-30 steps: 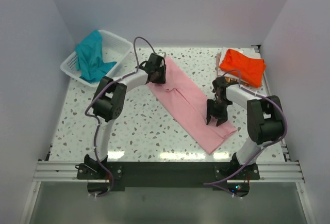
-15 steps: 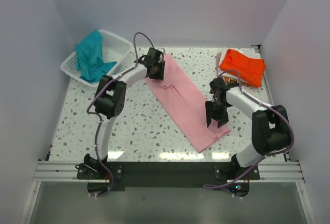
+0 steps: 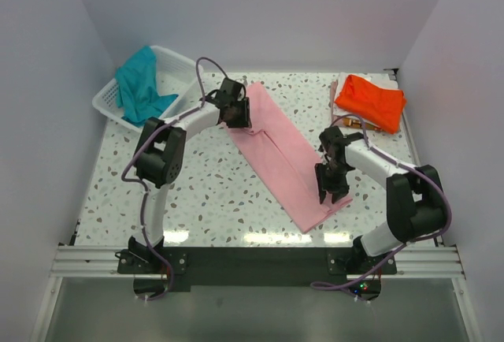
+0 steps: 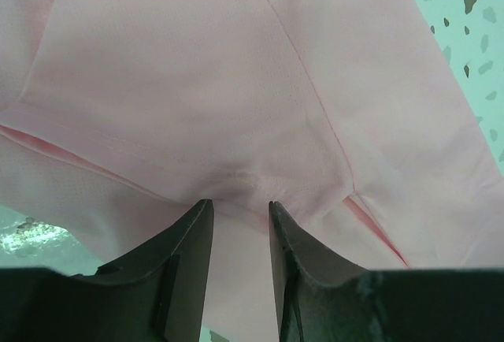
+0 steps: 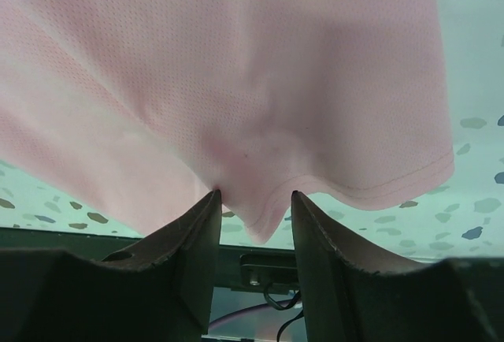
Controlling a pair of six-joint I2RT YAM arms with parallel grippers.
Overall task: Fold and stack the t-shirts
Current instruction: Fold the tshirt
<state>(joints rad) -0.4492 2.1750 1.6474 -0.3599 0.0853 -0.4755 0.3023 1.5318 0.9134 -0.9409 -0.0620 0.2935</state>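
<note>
1. The counter (image 3: 213, 192) is a speckled white surface, with both arms reaching out over it from its near edge.
2. The light pink t-shirt (image 3: 287, 153) is folded into a long narrow strip. It lies flat on the middle of the counter and runs diagonally from far left to near right.
3. The left tool (image 3: 236, 113) sits at the far-left end of the strip, on its left edge. In the left wrist view, its two dark fingers (image 4: 185, 255) are parted over a puckered fold of pink cloth, close to a stitched seam.
4. The right tool (image 3: 331, 188) sits near the near-right end of the strip, on its right edge. In the right wrist view, its fingers (image 5: 189, 247) are still open over the hemmed edge of the same shirt. The cloth dips down between them, and the hem lies rumpled on the counter just there.
5. The bright orange t-shirt (image 3: 370, 102) lies folded in a compact bundle at the far-right corner of the counter, well apart from the pink strip.
6. The teal t-shirt (image 3: 142, 90) lies crumpled in the white lattice basket (image 3: 179, 70) at the far-left corner, with part of it draped over the basket's far-left rim.
7. The basket stands just beside the left arm's forearm. Whether the two touch cannot be told.
</note>
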